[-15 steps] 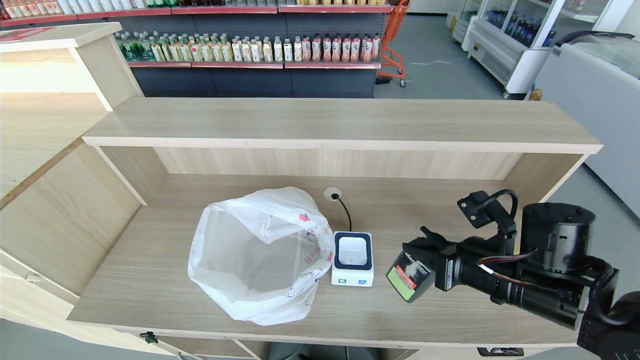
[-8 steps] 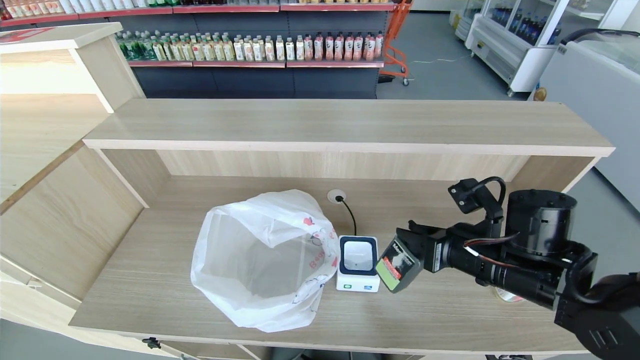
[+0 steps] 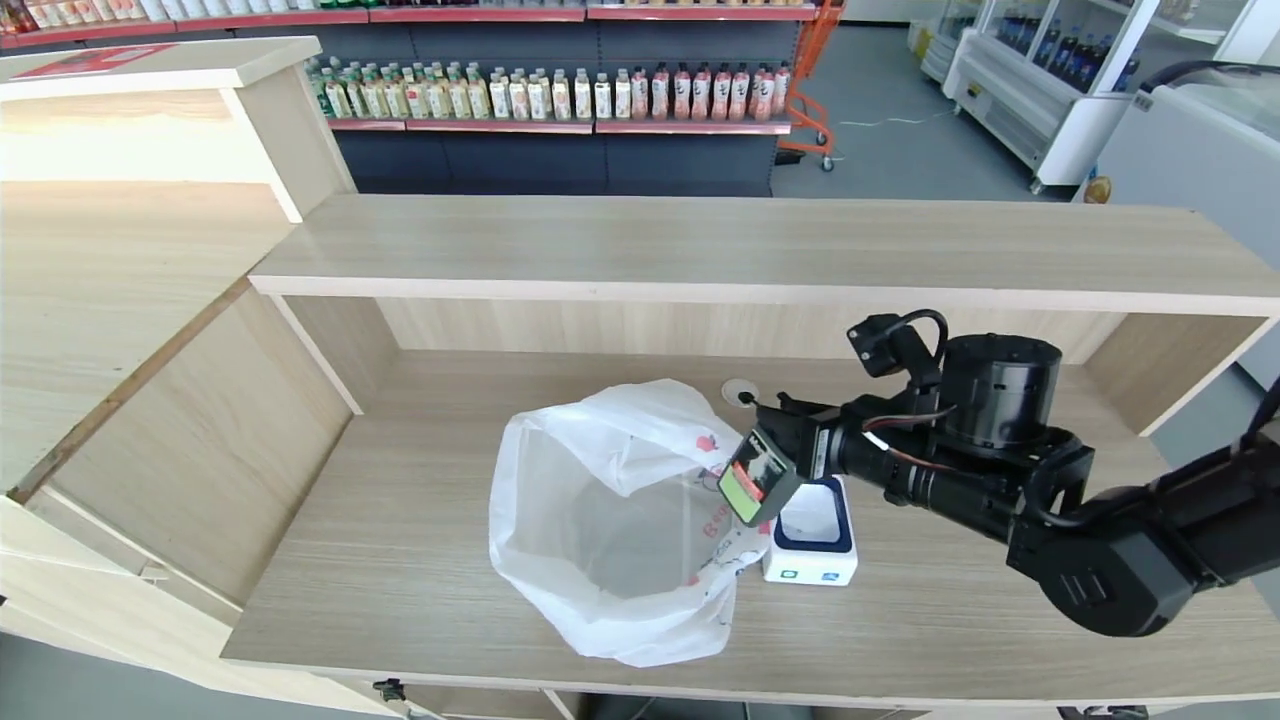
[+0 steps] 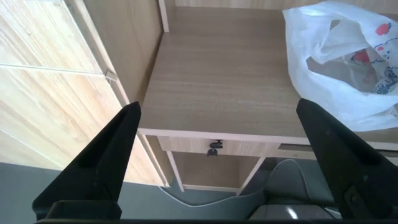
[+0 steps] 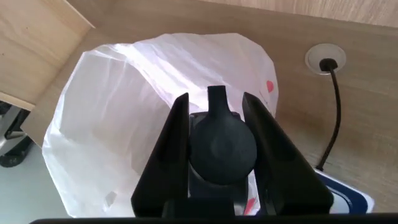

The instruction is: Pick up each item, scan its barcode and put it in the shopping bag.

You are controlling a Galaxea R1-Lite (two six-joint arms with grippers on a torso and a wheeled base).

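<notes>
Right gripper [image 3: 768, 462]: fingers clamped on the dark packaged item [image 3: 757, 478], one finger on each side of it. The item sticks out past the fingertips, towards the robot's left.

Item position: held in the air above the counter [image 3: 400, 560]. In the head view it overlaps the scanner-side rim of the shopping bag [image 3: 620, 520] and the far left corner of the barcode scanner [image 3: 812, 535]. Its height above them cannot be told. In the right wrist view the item [image 5: 221, 146] sits between the two fingers [image 5: 177, 134], with the bag's open mouth [image 5: 124, 124] past it.

Item appearance: dark, rounded body with a small nub at the end. The face turned towards the head camera is a rectangular label with a green band, a red band and a black-and-white panel. The print is too small to read.

Bag: white, thin plastic, red printed marks, mouth open upward, standing just beside the scanner on its left. Scanner: white base, dark blue frame around a pale window. Its black cable [image 3: 745, 397] enters a round grommet behind it.

Right arm pose: comes in from the robot's right, forearm about level across the counter, wrist over the scanner.

Left gripper [image 4: 217, 165]: fingers wide apart, nothing between them, above and in front of the counter's front edge, bag [image 4: 339, 62] off to one side.
</notes>
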